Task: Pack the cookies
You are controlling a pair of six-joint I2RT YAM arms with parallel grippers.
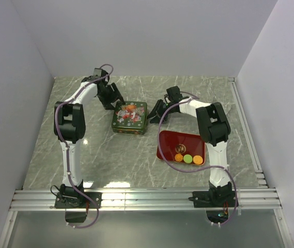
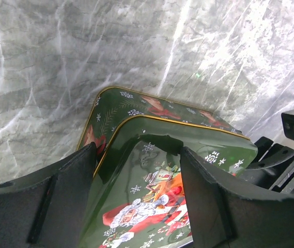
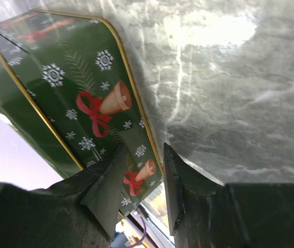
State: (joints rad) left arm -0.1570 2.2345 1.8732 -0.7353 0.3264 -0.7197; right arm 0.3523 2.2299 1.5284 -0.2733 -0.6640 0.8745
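Several cookies (image 1: 188,159), orange, green and brown, lie in a row at the near end of a red tray (image 1: 173,138). A green Christmas tin (image 1: 129,117) stands in the middle of the table, its Santa lid (image 2: 152,196) on top of it and sitting slightly off the base (image 2: 131,101). My left gripper (image 1: 117,105) hangs over the tin's far left corner. Its jaws (image 2: 136,152) are open above the lid. My right gripper (image 1: 156,110) is at the tin's right side. Its jaws (image 3: 140,152) stand narrowly apart in front of the tin's wall (image 3: 92,98), clamping nothing that I can see.
The red tray lies to the right of the tin, close to the right arm's elbow (image 1: 214,124). White walls enclose the marble table (image 1: 110,160) on three sides. A metal rail (image 1: 147,199) runs along the near edge.
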